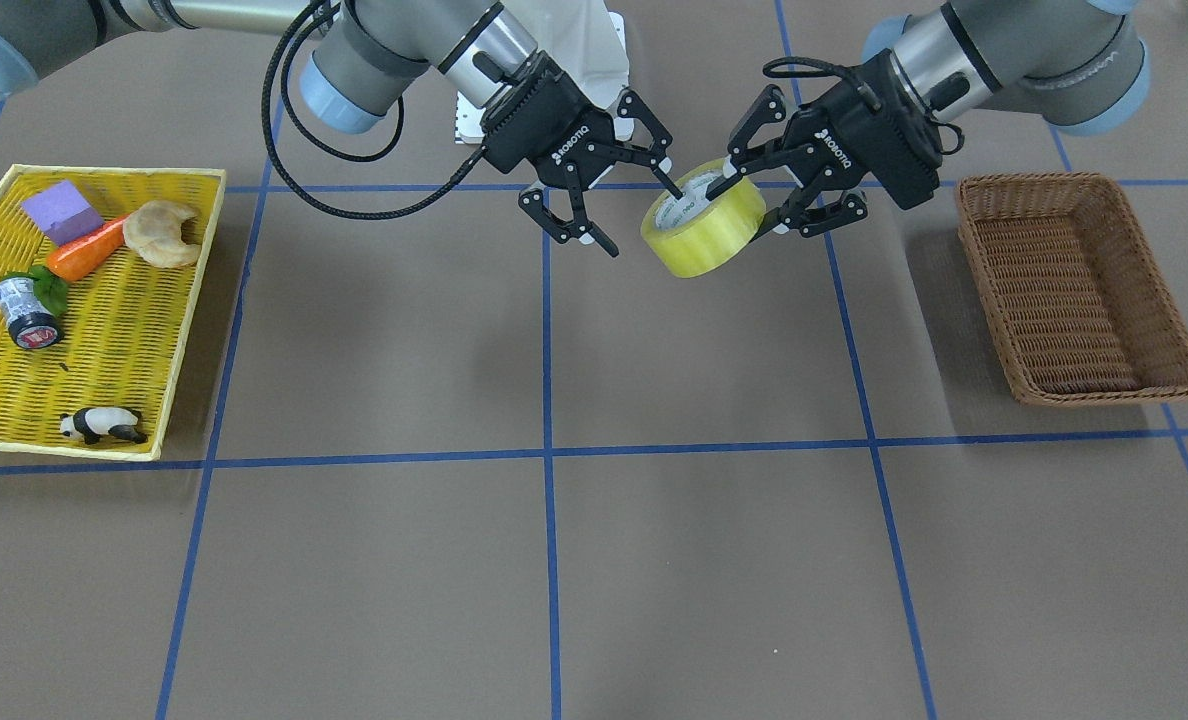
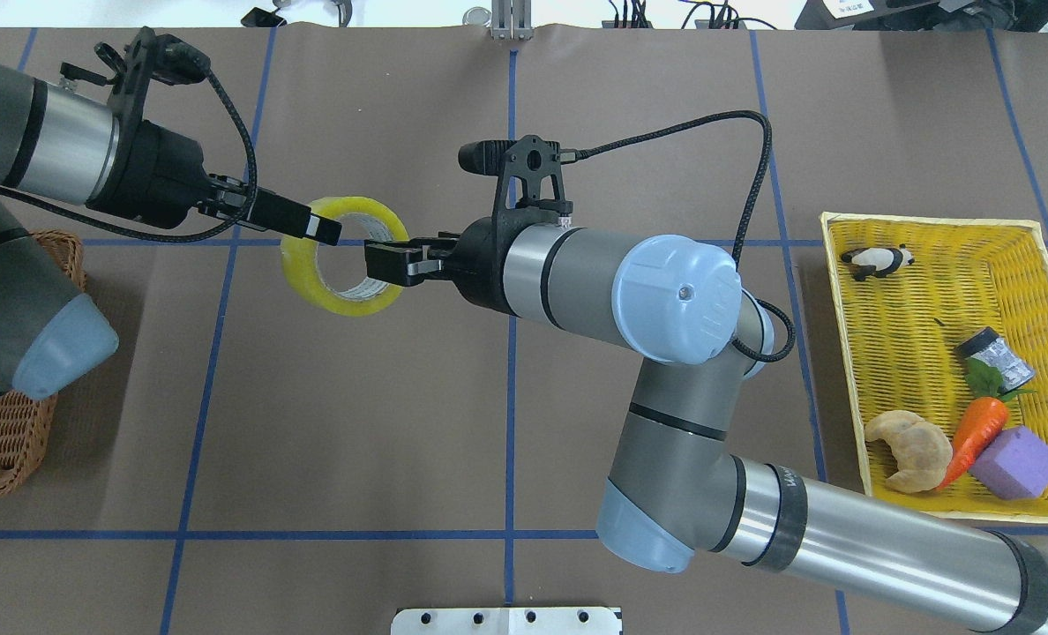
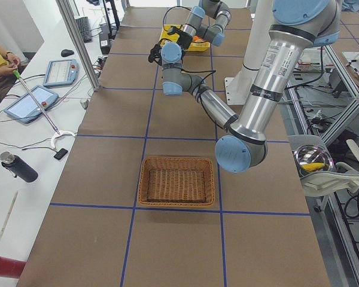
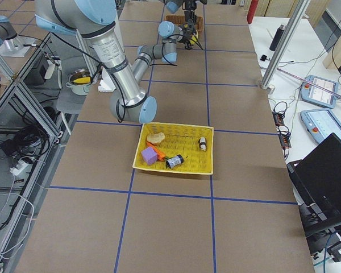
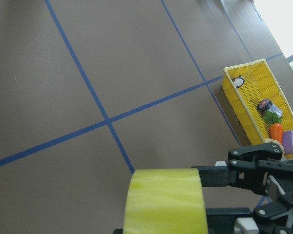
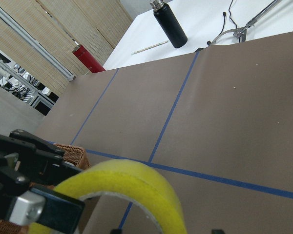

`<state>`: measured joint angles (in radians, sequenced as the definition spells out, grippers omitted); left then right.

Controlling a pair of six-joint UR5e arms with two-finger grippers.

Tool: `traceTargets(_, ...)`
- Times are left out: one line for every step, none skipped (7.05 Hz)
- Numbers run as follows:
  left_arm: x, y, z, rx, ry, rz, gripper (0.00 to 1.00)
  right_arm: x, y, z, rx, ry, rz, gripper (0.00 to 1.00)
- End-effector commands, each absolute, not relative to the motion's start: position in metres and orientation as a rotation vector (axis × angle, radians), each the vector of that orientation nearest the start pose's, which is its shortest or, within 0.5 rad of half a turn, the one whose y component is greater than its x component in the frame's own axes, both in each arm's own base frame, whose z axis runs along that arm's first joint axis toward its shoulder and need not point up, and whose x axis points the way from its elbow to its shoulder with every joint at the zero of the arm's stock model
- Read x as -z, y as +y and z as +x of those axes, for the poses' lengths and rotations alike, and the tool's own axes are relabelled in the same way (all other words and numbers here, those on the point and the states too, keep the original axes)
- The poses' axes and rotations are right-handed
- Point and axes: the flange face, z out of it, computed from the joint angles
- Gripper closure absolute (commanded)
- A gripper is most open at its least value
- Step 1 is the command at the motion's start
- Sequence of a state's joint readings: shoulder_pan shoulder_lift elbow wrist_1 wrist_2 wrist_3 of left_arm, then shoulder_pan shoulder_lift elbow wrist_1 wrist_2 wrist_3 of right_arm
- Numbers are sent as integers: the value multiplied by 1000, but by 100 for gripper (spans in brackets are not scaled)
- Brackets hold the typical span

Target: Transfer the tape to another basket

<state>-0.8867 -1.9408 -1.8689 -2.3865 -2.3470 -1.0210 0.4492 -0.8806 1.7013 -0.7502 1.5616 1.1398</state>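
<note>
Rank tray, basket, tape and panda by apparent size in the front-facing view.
Largest to smallest:
1. tray
2. basket, a little smaller
3. tape, raised nearer the camera, so slightly flattered
4. panda

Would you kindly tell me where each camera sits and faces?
Front-facing: across the table, facing the robot; both arms.
Overhead: behind the robot, looking down; both arms.
Exterior left: table's left end; basket near, left arm.
Exterior right: table's right end; tray near, right arm.
Left wrist: past tape toward right pincer.
Right wrist: past tape toward left pincer.
Wrist views share the tape.
</note>
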Motion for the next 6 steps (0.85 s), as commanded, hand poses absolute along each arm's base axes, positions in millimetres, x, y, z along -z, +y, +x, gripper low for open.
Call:
traceTargets(-224, -460, 293, -300, 1448, 441, 100, -101, -393, -506, -15, -1492, 707, 0)
traceTargets(-227, -460, 293, -299, 1444, 437, 100, -108, -390, -501, -7, -1489, 699, 0)
traceTargets(-230, -460, 293, -297, 1442, 434, 100, -120, -397, -489, 17, -1474, 687, 0)
traceTargets(-234, -460, 293, -294, 1438, 427, 100, -136, -408, -481, 27, -1450, 665, 0)
traceTargets(-241, -458, 291, -288, 1431, 419, 100, -158, -432, -469, -7, -1361, 651, 0)
traceTargets(-256, -452, 285, -276, 1418, 403, 100, -171, -466, -445, -37, -1275, 608, 0)
